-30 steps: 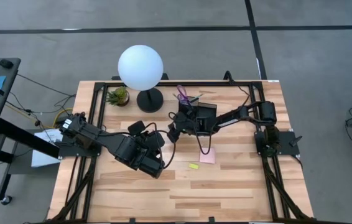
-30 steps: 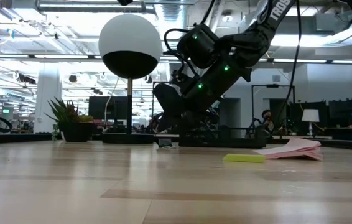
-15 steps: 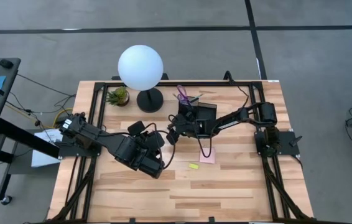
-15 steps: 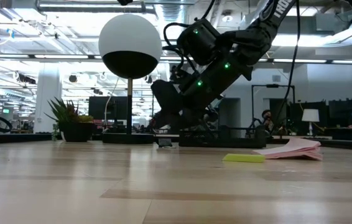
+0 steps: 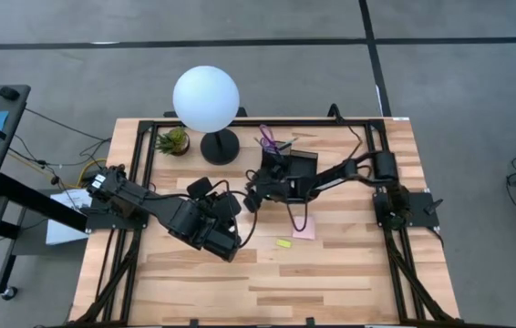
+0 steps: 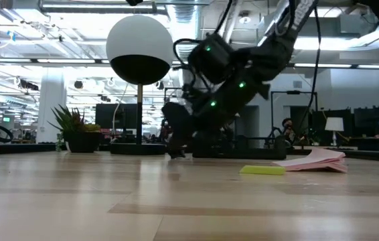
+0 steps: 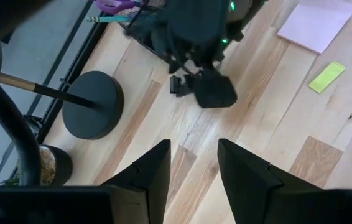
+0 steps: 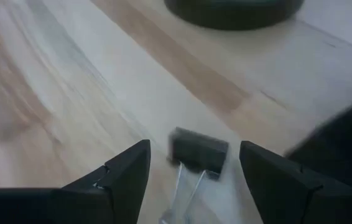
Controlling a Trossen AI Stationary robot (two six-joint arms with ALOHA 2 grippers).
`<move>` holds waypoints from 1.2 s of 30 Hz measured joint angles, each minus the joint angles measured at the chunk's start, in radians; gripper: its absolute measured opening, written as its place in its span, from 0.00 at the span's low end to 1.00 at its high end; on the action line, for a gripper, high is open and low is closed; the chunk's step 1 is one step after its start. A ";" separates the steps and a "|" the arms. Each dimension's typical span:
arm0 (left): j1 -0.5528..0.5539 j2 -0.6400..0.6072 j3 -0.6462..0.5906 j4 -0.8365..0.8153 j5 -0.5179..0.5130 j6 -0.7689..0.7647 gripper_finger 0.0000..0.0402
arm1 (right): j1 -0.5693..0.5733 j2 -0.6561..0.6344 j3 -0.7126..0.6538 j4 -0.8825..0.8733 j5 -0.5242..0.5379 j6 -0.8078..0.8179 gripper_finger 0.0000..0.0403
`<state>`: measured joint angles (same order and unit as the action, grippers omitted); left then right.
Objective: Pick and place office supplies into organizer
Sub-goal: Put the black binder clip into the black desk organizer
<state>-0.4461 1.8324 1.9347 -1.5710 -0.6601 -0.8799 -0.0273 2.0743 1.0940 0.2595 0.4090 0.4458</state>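
High view: right gripper [image 5: 252, 196] low on the table just left of the organizer [image 5: 296, 170]; left gripper [image 5: 228, 248] waits mid-table. Pink sticky pad [image 5: 304, 228] & yellow piece [image 5: 283, 243] lie apart nearby.
Right wrist view: fingers [image 8: 123, 171] spread wide, black clip [image 8: 199, 152] on wood btw them, not gripped.
Left wrist view: fingers [image 7: 151, 171] apart, nothing held.

You're in a large open-plan lab or office hall, exposed ceiling ducts and strip lights [image 6: 55, 27], rows of desks with monitors [image 6: 370, 120], grey concrete floor [image 5: 459, 91].
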 joint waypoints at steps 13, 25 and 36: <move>-0.018 0.000 0.000 0.000 0.000 0.002 0.32 | 0.015 0.135 0.163 -0.105 0.038 -0.034 0.61; -0.056 0.000 0.000 0.000 0.000 -0.023 0.32 | 0.073 0.133 0.166 -0.193 0.124 -0.008 0.61; -0.081 0.000 0.000 0.000 0.000 -0.048 0.32 | 0.084 0.131 0.165 -0.255 0.110 0.029 0.60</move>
<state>-0.5274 1.8324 1.9343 -1.5711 -0.6601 -0.9276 0.0566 2.2055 1.2591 0.0044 0.5194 0.4747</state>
